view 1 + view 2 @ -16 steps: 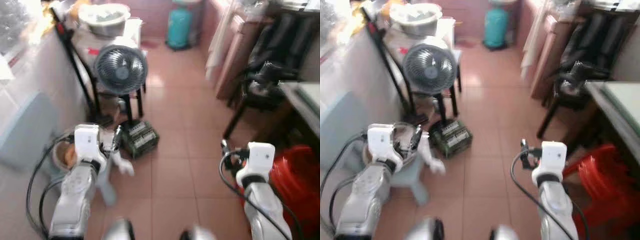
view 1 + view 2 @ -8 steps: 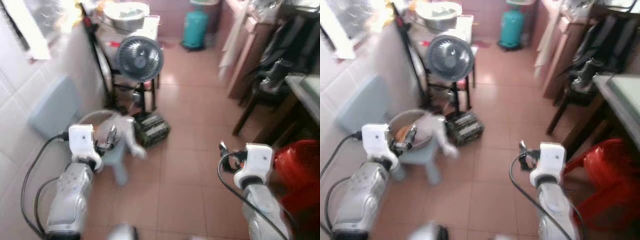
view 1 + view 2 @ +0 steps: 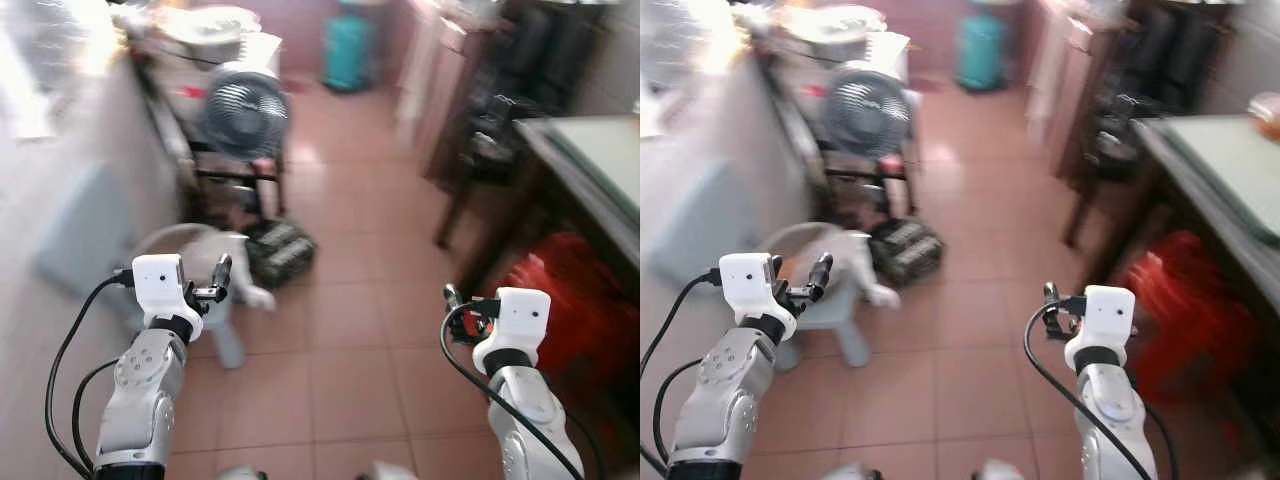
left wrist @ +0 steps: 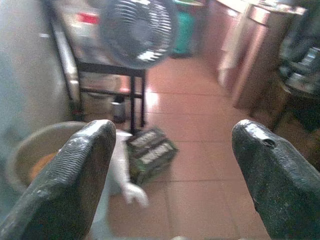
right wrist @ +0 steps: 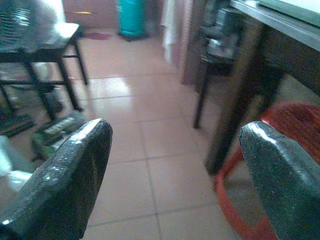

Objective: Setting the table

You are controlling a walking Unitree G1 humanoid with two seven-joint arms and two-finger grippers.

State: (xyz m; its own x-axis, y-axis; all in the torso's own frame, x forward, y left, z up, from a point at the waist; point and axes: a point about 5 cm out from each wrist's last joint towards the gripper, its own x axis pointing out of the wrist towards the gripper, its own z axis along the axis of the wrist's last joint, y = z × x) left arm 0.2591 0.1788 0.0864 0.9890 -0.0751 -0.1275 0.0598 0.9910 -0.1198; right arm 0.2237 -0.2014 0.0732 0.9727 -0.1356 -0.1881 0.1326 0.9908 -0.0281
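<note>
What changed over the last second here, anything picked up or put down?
Nothing was picked up or put down. The camera swung right, bringing the table into view. The left gripper and right gripper are as before, jaws open and empty. The fan and red stool kept their places.

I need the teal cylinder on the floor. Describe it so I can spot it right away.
Look along the reddish tiled floor to the far end of the room, past the round grey fan on its dark stand on the robot's left. The cylinder stands upright against the back wall, the one teal thing among brown cabinets and dark furniture.
</note>
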